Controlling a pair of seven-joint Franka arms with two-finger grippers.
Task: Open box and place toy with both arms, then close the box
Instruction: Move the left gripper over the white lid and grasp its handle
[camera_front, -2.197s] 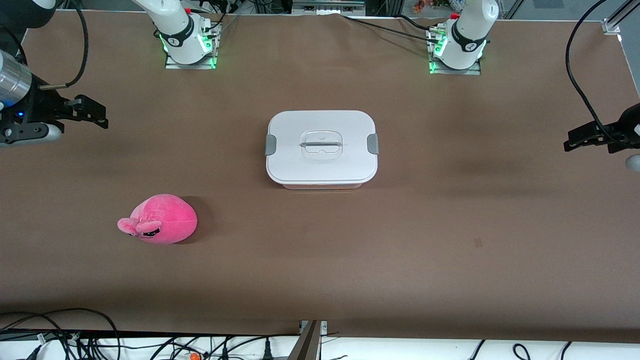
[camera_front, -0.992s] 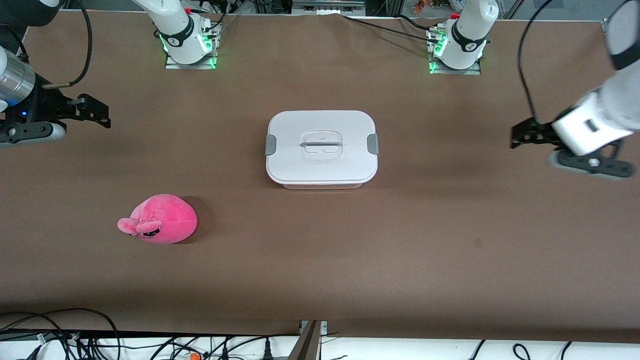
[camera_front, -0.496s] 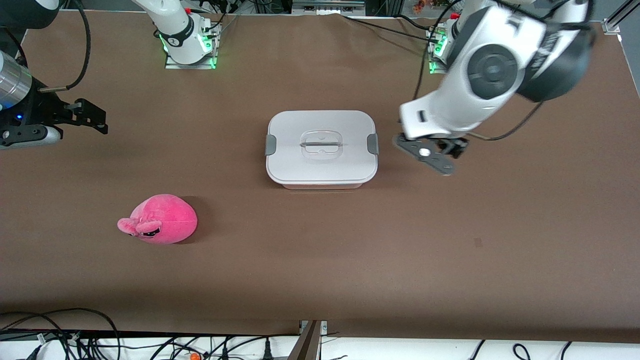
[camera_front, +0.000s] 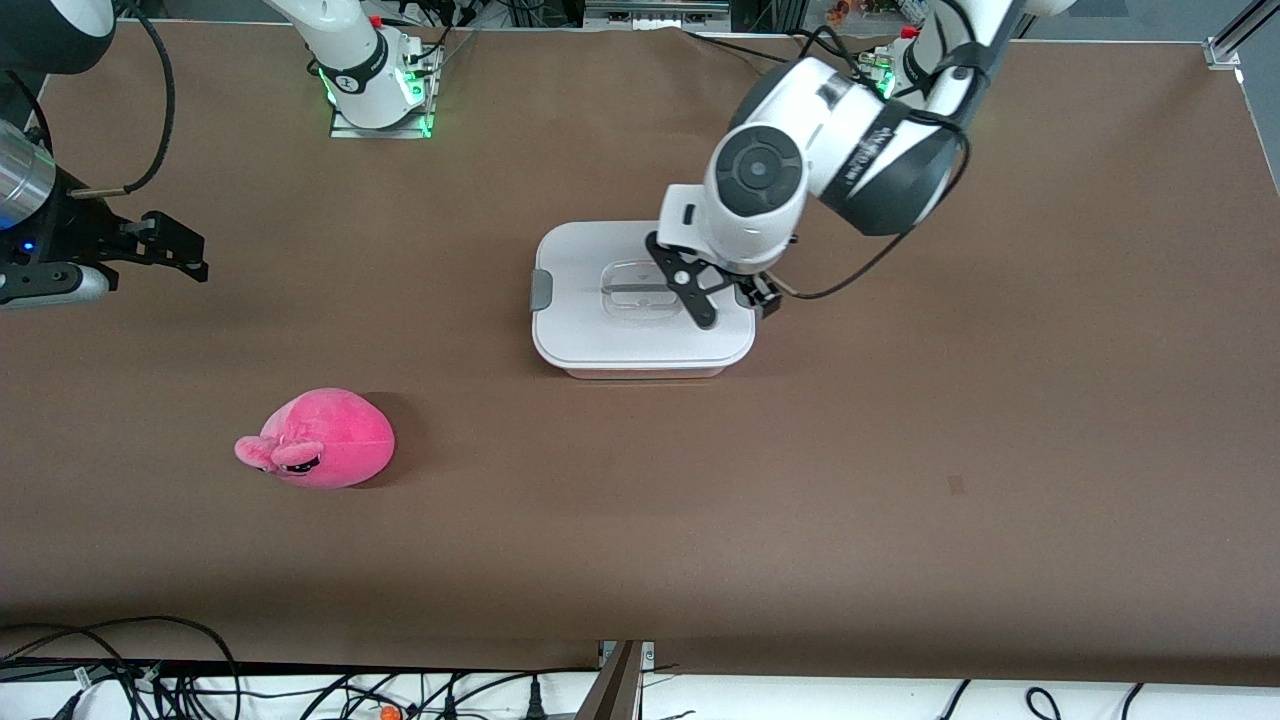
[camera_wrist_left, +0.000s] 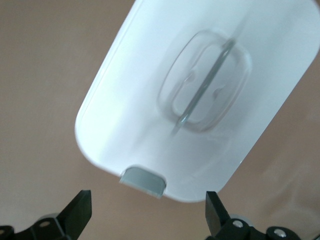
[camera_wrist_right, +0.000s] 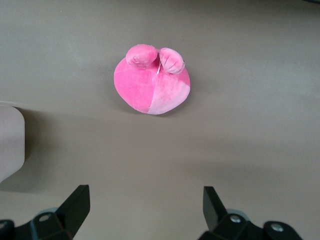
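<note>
One box (camera_front: 640, 330), one toy (camera_front: 322, 440), two arms on the brown table (camera_front: 900, 480). Front view: the box lies mid-table, white lid (camera_front: 580, 330) on, with one grey clip (camera_front: 540, 290) showing. The left gripper (camera_front: 725, 295) hangs over the lid, over the end toward the left arm. The toy lies nearer the camera than the box, toward the right arm's end. The right gripper (camera_front: 180, 250) waits over that end, apart from both things.

Left wrist view: fingers (camera_wrist_left: 80, 212) spread wide, nothing between them — the lid's second clip (camera_wrist_left: 144, 180) sits just ahead of the gap, and the clear recessed handle (camera_wrist_left: 205, 82) lies farther out.

Right wrist view: jaws likewise parted and empty — the toy lies well ahead of the fingers (camera_wrist_right: 75, 205), ears up, with a corner of the box at the frame's edge.
</note>
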